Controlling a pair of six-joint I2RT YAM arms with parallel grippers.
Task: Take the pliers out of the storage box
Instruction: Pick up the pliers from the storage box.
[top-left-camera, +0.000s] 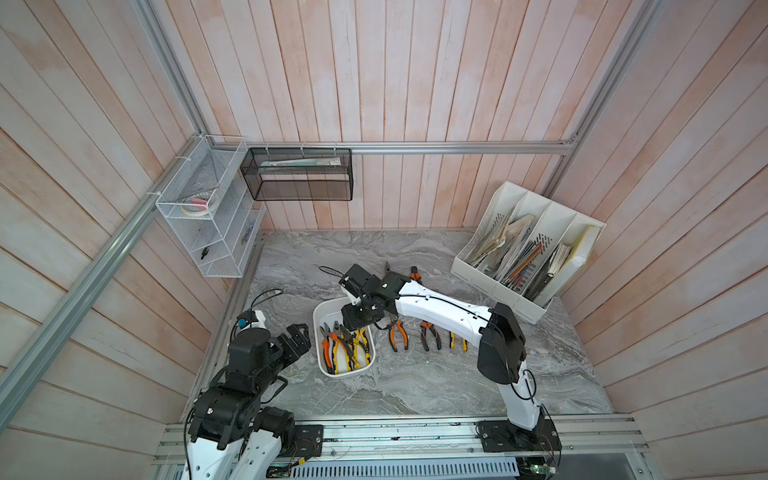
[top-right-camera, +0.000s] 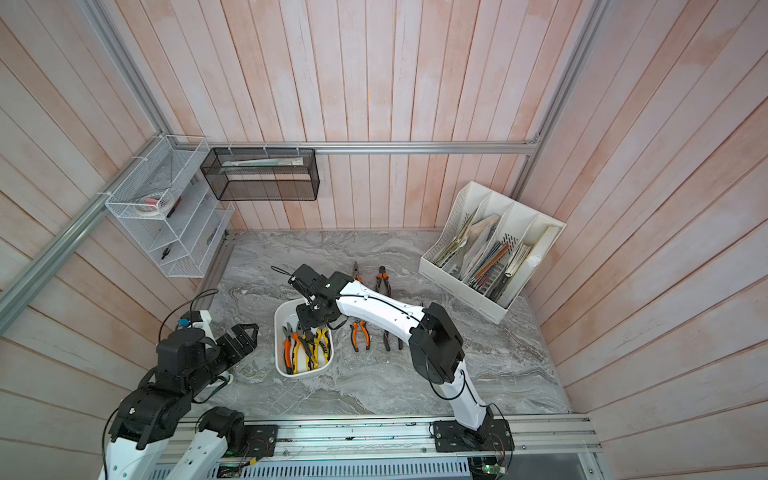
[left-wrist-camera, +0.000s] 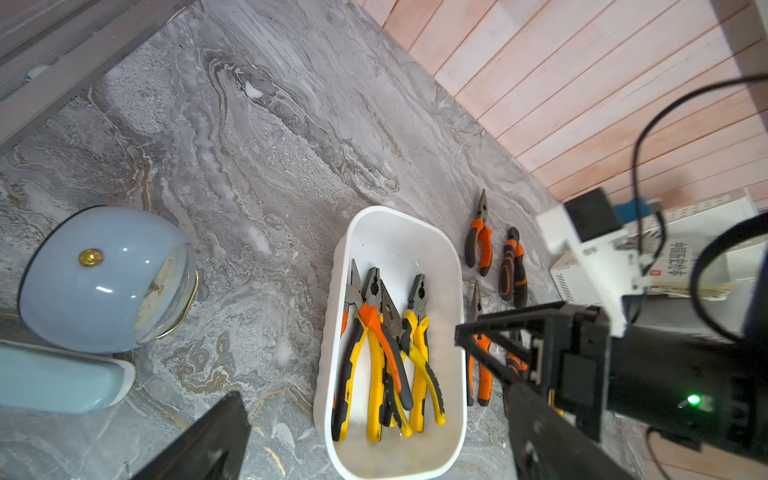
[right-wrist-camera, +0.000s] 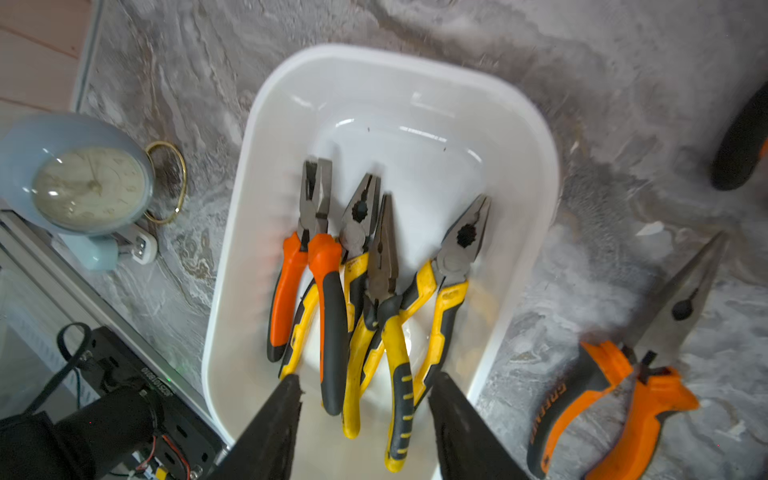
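- storage box (top-left-camera: 344, 372) = shallow white tub with rounded corners, on the grey marble surface (top-left-camera: 415, 386), front-left area, long side running away from the robot
- four pliers lie inside it, heads toward the back wall and handles toward the robot, bunched and overlapping
- the orange-handled pliers (right-wrist-camera: 328, 299) are on the left of the bunch, with three yellow-handled pliers (right-wrist-camera: 395, 345) beside and partly under them
- five more pliers are out on the surface, right of the box
- front-row pliers (right-wrist-camera: 598, 365): three, nearest one just beside the box; the far-right one shows only yellow handle ends from under the right arm
- back-row pliers (left-wrist-camera: 513, 270): two, orange-and-black, one a needle-nose, partly covered by the right arm in both top views
- right hand (right-wrist-camera: 368, 380) hangs over the box, pointing down at the pliers
- its fingers are part-way spread, one on each side of the bunch, nothing clamped; cannot tell if a tip touches a handle
- left hand (top-left-camera: 300, 337) is just left of the box, fingers wide apart, empty
- light-blue alarm clock (left-wrist-camera: 104, 278) stands on the surface left of the box, apart from it
- white file organizer (top-left-camera: 490, 291) stuffed with papers, back-right corner
- white wire basket (top-left-camera: 216, 249) and black mesh basket (top-left-camera: 299, 189) hang on the frame rail, back left
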